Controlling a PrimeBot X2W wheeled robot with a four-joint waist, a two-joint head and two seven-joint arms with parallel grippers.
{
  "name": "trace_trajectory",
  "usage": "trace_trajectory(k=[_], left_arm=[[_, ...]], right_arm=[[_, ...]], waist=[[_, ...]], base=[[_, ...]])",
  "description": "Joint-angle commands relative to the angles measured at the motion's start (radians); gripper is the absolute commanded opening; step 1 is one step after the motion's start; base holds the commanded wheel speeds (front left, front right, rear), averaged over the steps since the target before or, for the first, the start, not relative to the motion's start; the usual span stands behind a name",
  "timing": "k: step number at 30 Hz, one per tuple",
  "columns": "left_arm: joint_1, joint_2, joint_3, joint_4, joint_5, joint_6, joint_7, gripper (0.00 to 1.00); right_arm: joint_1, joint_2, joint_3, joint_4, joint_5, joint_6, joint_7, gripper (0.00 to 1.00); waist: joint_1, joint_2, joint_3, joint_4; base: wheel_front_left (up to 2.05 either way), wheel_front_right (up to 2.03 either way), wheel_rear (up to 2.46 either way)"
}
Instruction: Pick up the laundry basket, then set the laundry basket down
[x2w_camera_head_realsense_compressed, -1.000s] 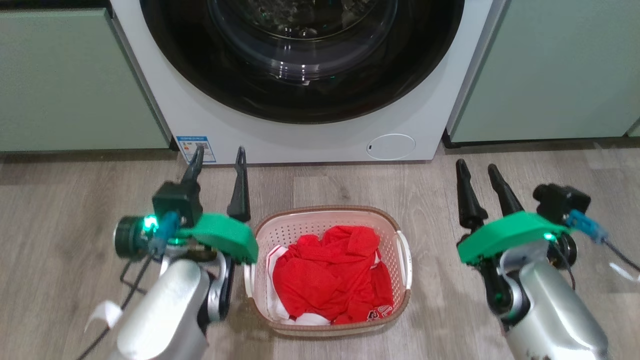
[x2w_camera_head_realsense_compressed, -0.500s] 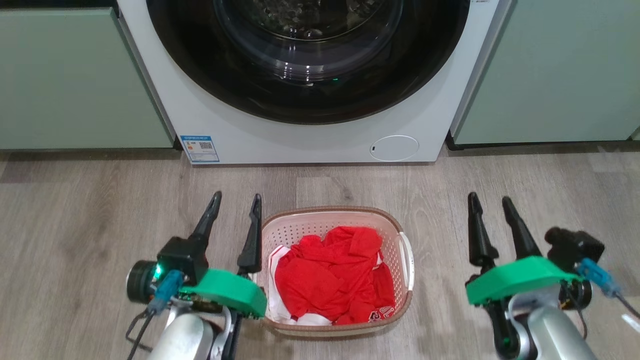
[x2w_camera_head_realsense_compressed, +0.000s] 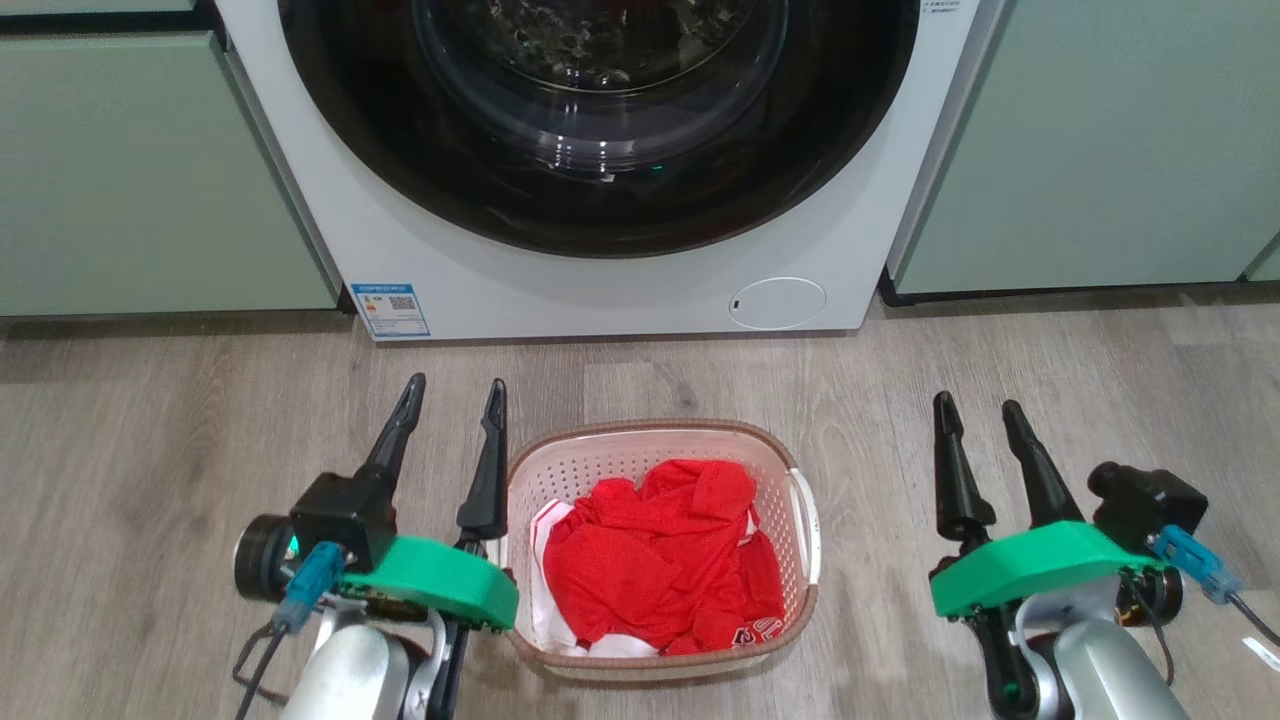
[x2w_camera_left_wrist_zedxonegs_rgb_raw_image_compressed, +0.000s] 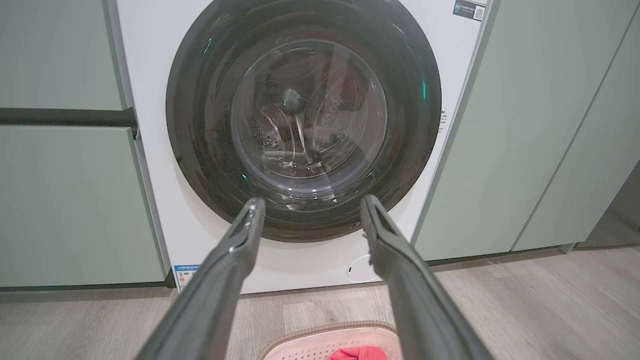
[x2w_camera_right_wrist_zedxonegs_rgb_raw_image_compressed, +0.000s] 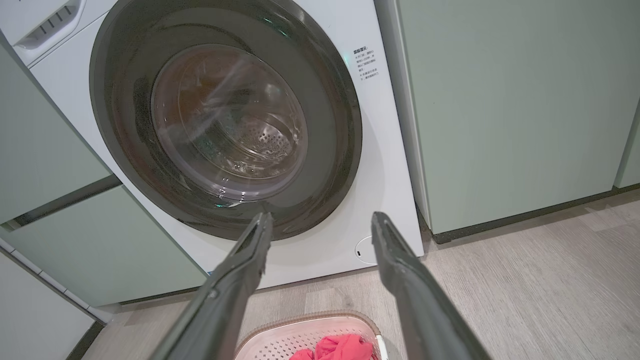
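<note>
**Jaws parted on both arms, nothing held, basket on the floor**

Jaws on each gripper stand moderately apart and empty, with the fingers pointing toward the washer. The laundry basket (x2w_camera_head_realsense_compressed: 590, 468) sits flat on the wood floor (x2w_camera_head_realsense_compressed: 150, 450), holding a crumpled red garment (x2w_camera_head_realsense_compressed: 660, 560) with some white cloth beneath it. Its white handle (x2w_camera_head_realsense_compressed: 805, 525) at 3 o'clock is exposed. The 9 o'clock side is partly covered by the left gripper (x2w_camera_head_realsense_compressed: 456, 385), whose inner finger lies just beside the rim there; whether it touches cannot be told. The right gripper (x2w_camera_head_realsense_compressed: 976, 403) hovers at 3 o'clock of the basket, well apart from it. Flanking the basket this way looks like the set-up for a two-sided lift by the handles, so the pick-up has not yet begun. At 12 o'clock stands the washer (x2w_camera_head_realsense_compressed: 560, 290) with its round dark door. Pale green cabinets (x2w_camera_head_realsense_compressed: 130, 170) stand at its 9 and 3 o'clock.
</note>
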Motion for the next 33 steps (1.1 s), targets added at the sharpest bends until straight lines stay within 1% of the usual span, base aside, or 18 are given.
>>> trace_trajectory(k=[1,13,14,18,33], left_arm=[[-0.028,-0.005,0.038,-0.035,0.004,-0.005,-0.008,1.0],[-0.028,-0.006,0.035,-0.037,-0.034,0.001,-0.008,1.0],[0.0,-0.001,0.0,-0.002,-0.035,0.001,0.0,0.0],[0.031,0.0,-0.005,0.055,-0.041,0.001,0.004,0.0],[0.024,0.01,0.033,0.063,-0.214,-0.016,0.037,0.0]], right_arm=[[-0.022,0.006,0.021,-0.03,-0.002,0.007,-0.012,1.0],[-0.022,0.006,0.017,-0.034,-0.004,0.007,-0.012,1.0],[0.0,0.0,-0.001,-0.001,0.0,0.0,0.0,0.0],[0.023,0.0,0.007,0.056,0.005,0.0,0.003,0.0],[0.016,-0.008,-0.015,0.058,0.148,0.001,0.037,0.0]], waist=[[0.0001,0.0,0.0,0.001],[0.0001,0.0,0.0,0.003],[0.0001,0.0,0.0,0.003],[0.0001,0.0,0.0,0.003],[0.0001,0.0,-0.002,-0.002]], base=[[0.0,0.0,0.0],[0.0,0.0,0.0],[0.0,0.0,0.0],[0.0,0.0,0.0],[0.0,0.0,0.0]])
